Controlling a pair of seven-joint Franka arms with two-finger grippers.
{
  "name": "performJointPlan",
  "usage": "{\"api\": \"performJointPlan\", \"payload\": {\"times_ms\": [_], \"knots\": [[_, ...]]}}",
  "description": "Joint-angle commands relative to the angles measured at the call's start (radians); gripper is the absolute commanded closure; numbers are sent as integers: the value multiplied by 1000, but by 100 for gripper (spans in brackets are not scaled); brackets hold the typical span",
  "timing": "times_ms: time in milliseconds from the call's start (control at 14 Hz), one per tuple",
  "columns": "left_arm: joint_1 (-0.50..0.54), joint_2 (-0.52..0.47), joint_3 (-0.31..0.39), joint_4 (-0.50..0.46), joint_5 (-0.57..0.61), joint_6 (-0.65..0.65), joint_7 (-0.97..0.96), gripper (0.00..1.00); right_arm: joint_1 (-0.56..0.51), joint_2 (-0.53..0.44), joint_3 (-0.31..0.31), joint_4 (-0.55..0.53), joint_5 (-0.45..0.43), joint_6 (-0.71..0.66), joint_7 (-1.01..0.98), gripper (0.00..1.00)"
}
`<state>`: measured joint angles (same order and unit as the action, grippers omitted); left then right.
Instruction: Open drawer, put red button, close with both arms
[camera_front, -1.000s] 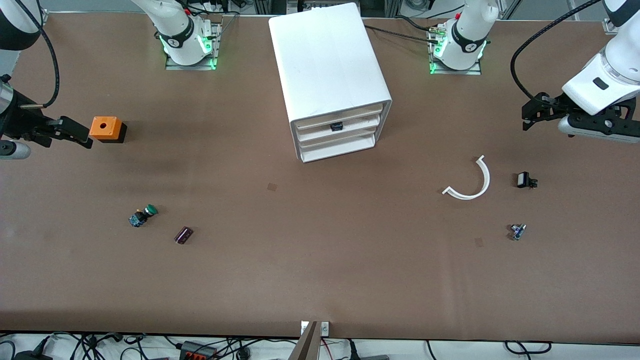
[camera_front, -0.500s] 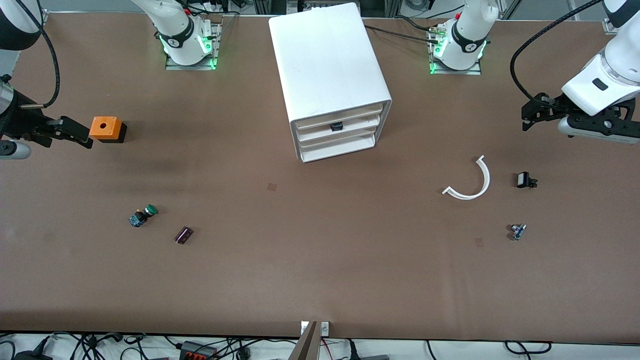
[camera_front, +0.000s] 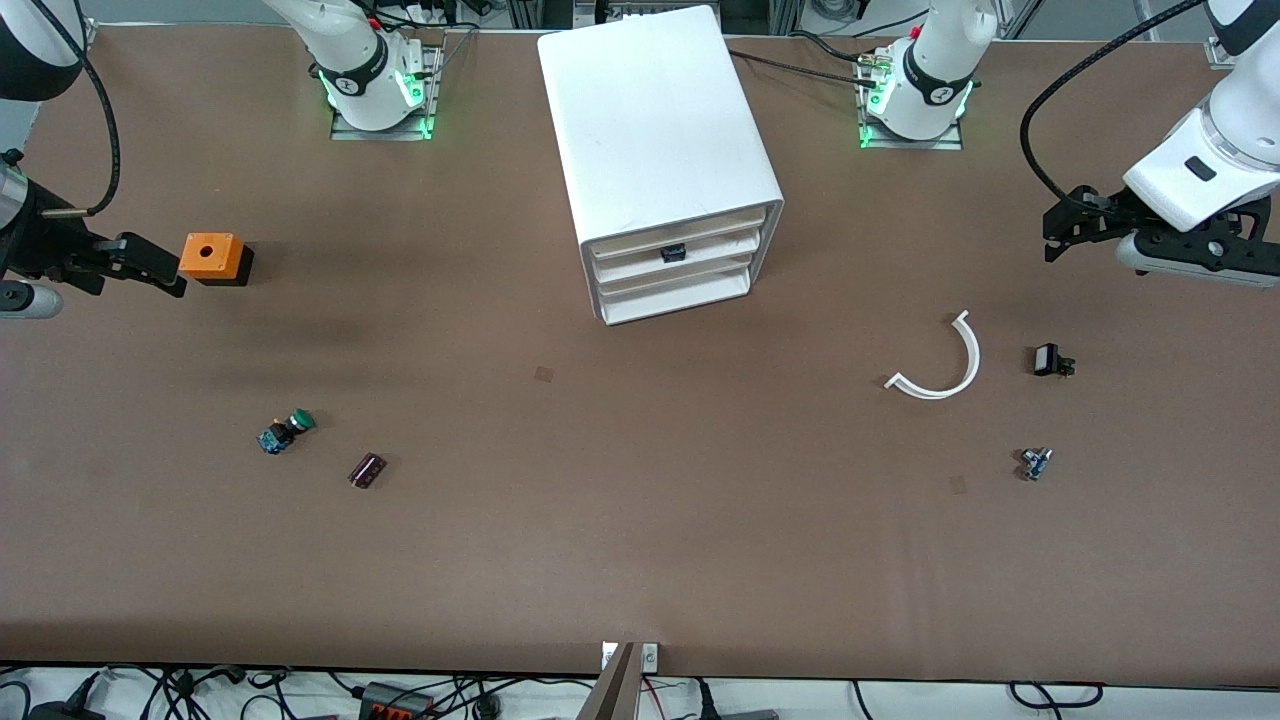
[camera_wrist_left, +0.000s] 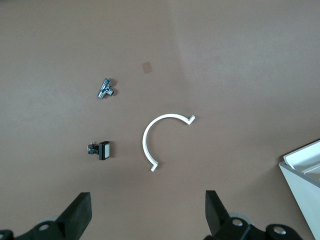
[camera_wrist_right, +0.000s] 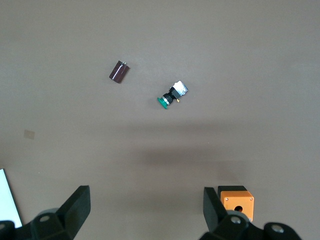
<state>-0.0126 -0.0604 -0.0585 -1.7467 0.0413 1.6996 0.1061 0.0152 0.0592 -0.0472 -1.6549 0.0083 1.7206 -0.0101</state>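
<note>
The drawer (camera_front: 676, 252), second of three in the white cabinet (camera_front: 655, 130) at the middle of the table's robot side, sits pushed in level with the other two, with a small dark piece on its front that may be a handle. We find no red button in any view; it could be shut inside, but we cannot tell. Over the last second nothing on the table has shifted and both arms have stayed almost still, so we judge this a pause, either before the work starts or after it ends. The left gripper (camera_wrist_left: 145, 220) hangs with its fingers wide apart and empty over the left arm's end of the table. The right gripper (camera_wrist_right: 145, 215), also spread and empty, hangs over the right arm's end, just beside the orange cube (camera_front: 211, 257). Counted: one cabinet, three drawers, one orange cube, one green button (camera_front: 287, 432), one dark purple cylinder (camera_front: 367, 470), one white curved strip (camera_front: 945, 365), one small black part (camera_front: 1050, 360), one small metal part (camera_front: 1035, 462), and two arms.
</note>
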Motion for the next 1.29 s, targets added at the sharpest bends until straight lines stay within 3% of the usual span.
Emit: {"api": "performJointPlan", "payload": {"times_ms": [0,1214], "knots": [[14,10,-15,30,16,-26,20,0,-3,2,9,7,-11,-7,-10,0],[14,13,-15,30,6,-40,15,0,-3,2,10,7,-11,-7,-10,0]]}}
